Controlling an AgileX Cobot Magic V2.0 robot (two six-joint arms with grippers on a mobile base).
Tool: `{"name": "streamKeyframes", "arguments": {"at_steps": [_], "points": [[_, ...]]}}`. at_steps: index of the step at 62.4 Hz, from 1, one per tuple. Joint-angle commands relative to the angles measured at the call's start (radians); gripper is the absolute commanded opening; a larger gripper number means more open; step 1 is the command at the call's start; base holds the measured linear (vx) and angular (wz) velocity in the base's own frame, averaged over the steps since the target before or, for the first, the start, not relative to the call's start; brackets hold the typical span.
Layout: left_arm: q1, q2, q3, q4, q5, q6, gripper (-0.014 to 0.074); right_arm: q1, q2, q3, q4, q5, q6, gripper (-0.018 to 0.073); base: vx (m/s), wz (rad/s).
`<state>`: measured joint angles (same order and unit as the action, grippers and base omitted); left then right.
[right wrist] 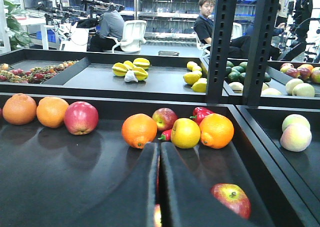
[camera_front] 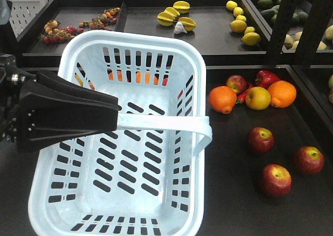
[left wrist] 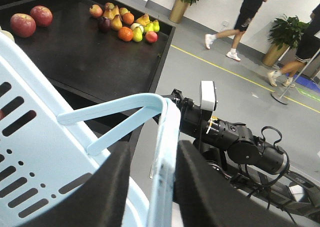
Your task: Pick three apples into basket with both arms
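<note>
Fingers (left wrist: 110, 187) of the left gripper (left wrist: 152, 147) pinch the handle (camera_front: 161, 122) of the basket (camera_front: 130, 37) at near left and should hold it level, while the right gripper (right wrist: 159, 147), pressed nearly closed and empty, must open wide over the three apples (camera_front: 276, 180) lying near right.

Basket (camera_front: 130, 54): pale blue, slotted, left of centre.
Left gripper (camera_front: 113, 117): on the handle's (camera_front: 161, 122) left end.
Apples (camera_front: 276, 180): three, apart on tray (camera_front: 234, 158), right of basket.

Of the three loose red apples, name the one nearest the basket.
The rearmost apple of the three, just right of the basket; the other two lie farther right.
</note>
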<state>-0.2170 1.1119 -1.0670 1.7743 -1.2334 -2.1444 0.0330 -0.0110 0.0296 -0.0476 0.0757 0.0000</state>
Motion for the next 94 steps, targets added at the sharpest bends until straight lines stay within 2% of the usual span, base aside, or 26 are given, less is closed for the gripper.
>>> {"name": "streamKeyframes", "arguments": {"at_steps": [1, 94], "points": [[-0.002, -0.021, -0.028, 0.044, 0.024, 0.003, -0.0008, -0.002, -0.009, 0.010, -0.003, -0.076, 0.000, -0.0003, 0.00, -0.02], [-0.002, -0.021, -0.028, 0.040, 0.033, 0.003, -0.0008, -0.002, -0.009, 0.010, -0.003, -0.076, 0.000, -0.0003, 0.00, 0.00]]}}
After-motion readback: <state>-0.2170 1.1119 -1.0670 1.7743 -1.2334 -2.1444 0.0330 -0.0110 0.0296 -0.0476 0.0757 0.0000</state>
